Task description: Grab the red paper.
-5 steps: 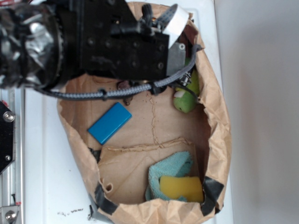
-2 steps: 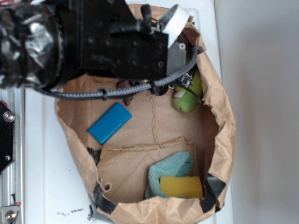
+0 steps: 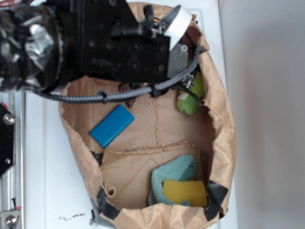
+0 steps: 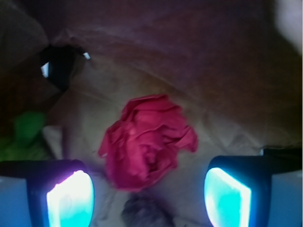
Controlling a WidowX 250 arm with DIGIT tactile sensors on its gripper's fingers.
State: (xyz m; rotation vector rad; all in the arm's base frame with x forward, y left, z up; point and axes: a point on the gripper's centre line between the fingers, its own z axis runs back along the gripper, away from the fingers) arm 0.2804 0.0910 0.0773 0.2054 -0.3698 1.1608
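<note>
In the wrist view the red paper (image 4: 144,142), a crumpled bright red wad, lies on the brown bag floor just ahead of my gripper (image 4: 149,198). The two glowing fingertips (image 4: 71,198) stand wide apart on either side of it, open, with the wad's near edge reaching between them and touching neither. In the exterior view the arm's black body (image 3: 124,47) covers the bag's top part and hides the red paper and the fingers.
A dark lump (image 4: 142,213) lies just below the wad. The brown paper bag (image 3: 224,129) also holds a blue block (image 3: 112,125), a green toy (image 3: 189,98), a teal cloth (image 3: 174,176) and a yellow sponge (image 3: 185,192). Bag walls rise close around.
The bag's right wall bulged outward and settled back. The arm and the green toy shifted only slightly.
</note>
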